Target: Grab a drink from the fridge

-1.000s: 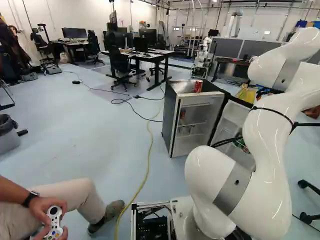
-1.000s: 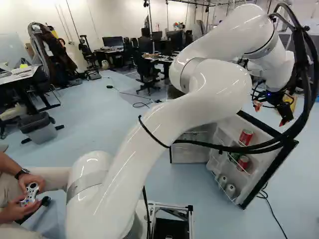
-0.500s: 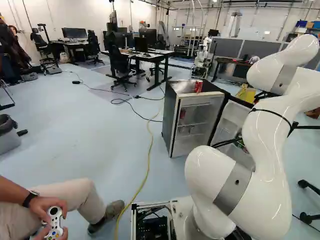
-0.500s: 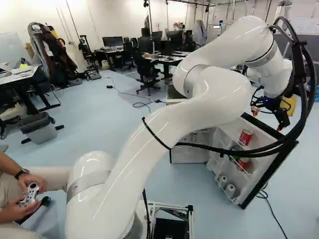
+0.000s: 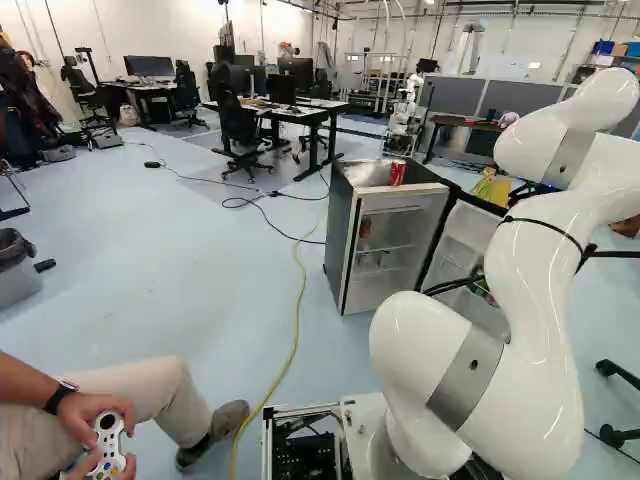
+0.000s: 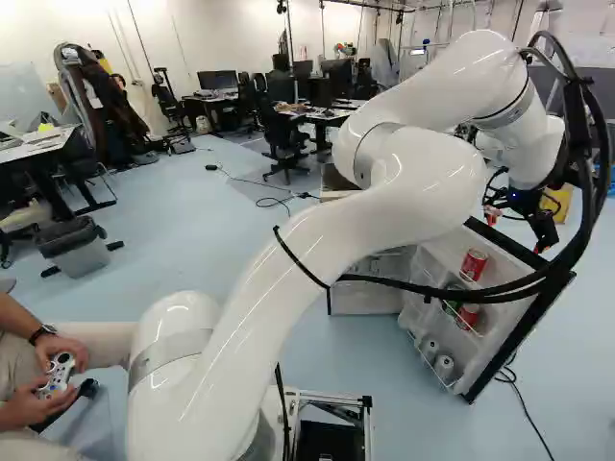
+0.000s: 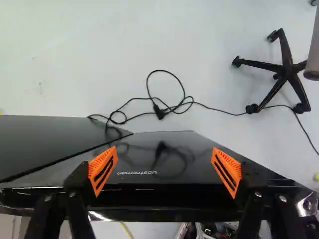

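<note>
1. Pincer (image 6: 516, 230) hung over the fridge's open door (image 6: 495, 336), released, fingers wide apart.
2. Two red cans (image 6: 474, 264) sat in door racks, lower than the pincer.
3. Looped black cable (image 7: 160, 112) lay on floor (image 7: 99, 55) ahead of the pincer.

The arm (image 5: 540, 245) is glossy white, built of thick, smoothly rounded segments. Plain grey bands (image 5: 466, 378) ring its joints, one marked by a small dark spot. A thin black strap (image 6: 300, 258) circles one segment, and heavy black cables (image 6: 574, 144) loop along the outside. A small blue light (image 6: 515, 194) glows near the wrist. The gripper (image 6: 517, 230) is black, with round-headed screws (image 7: 258, 194) and tapering orange pads (image 7: 102, 170), finely ribbed and cut by dark slots. A pale metal frame (image 5: 268, 445) edges the base.
</note>
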`<state>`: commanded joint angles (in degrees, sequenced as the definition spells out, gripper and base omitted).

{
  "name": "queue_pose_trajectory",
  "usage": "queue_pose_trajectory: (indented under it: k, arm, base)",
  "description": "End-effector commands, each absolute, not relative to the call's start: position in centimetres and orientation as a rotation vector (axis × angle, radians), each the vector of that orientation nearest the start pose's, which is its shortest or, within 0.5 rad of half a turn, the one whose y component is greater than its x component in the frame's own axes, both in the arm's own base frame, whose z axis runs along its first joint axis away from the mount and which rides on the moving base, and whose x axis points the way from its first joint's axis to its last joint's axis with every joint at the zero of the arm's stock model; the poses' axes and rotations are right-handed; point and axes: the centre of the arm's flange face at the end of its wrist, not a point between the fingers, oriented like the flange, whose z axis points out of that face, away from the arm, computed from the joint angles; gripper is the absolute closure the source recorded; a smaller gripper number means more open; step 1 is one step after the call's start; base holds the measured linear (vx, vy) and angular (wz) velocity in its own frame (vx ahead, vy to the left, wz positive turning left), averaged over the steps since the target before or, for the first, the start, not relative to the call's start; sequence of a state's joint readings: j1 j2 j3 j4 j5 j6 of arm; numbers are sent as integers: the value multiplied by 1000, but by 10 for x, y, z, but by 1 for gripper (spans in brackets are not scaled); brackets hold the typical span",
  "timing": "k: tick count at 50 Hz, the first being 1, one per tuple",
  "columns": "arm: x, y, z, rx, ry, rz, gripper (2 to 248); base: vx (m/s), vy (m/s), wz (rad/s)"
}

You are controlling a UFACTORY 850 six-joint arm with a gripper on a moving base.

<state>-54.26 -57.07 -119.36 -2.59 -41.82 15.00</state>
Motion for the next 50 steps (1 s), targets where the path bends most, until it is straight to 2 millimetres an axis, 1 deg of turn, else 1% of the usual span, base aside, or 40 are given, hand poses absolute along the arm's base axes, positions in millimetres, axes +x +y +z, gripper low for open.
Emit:
queue_pose_trajectory:
  k: [50]
  arm:
    - [442,-639,430,-2685,1827,-448,3]
  base:
    - [0,0,0]
